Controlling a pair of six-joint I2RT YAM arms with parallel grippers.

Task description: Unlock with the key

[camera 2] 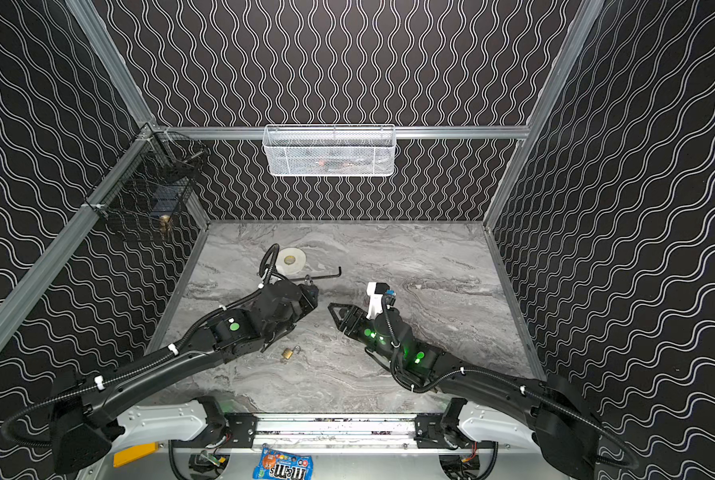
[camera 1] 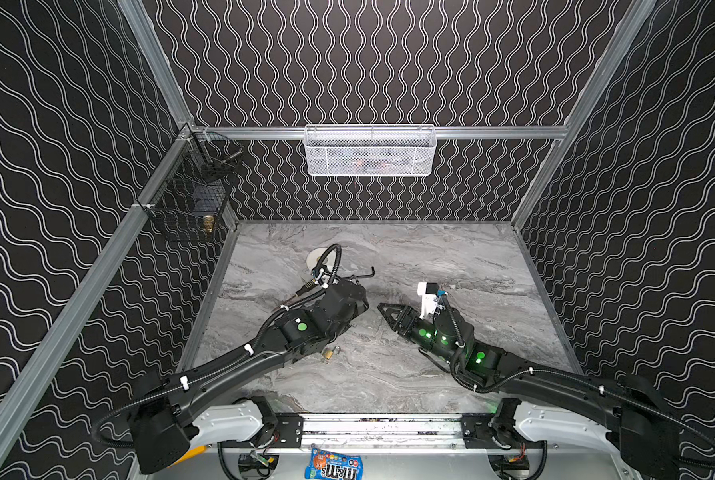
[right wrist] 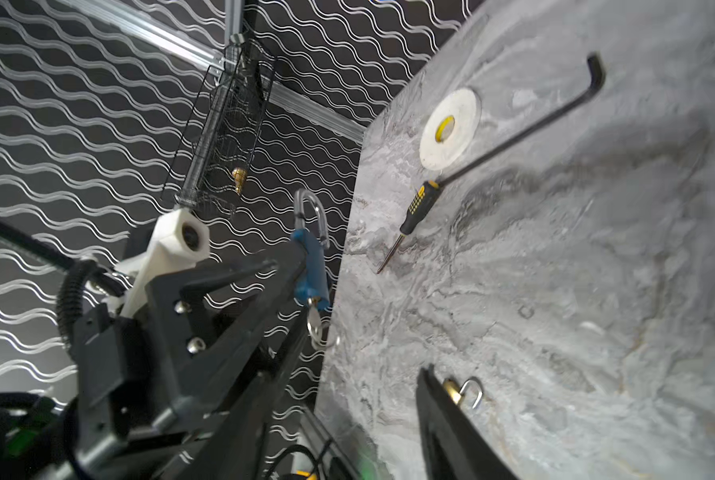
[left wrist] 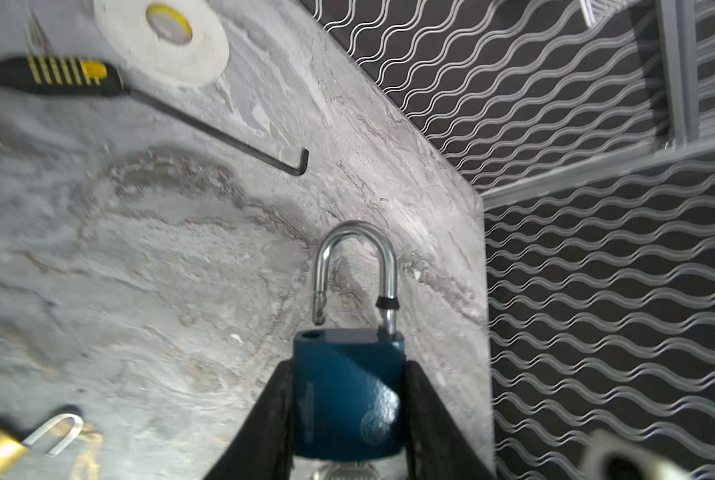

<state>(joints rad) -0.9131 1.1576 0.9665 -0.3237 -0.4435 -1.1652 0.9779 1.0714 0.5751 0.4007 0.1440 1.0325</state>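
Left hand (left wrist: 347, 368) clamps the blue padlock (left wrist: 345, 403) by its flanks, lower centre; likely rigid, heavy, slick. Right hand (camera 1: 386, 318) spread apart, empty.

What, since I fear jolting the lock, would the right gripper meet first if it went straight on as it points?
Most likely the key hanging from the blue padlock, which the left gripper clamps just ahead of the right gripper; depth is hard to judge.

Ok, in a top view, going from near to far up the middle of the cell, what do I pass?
Candy bag → brass padlock → right tool → roll of tape → white mesh basket.
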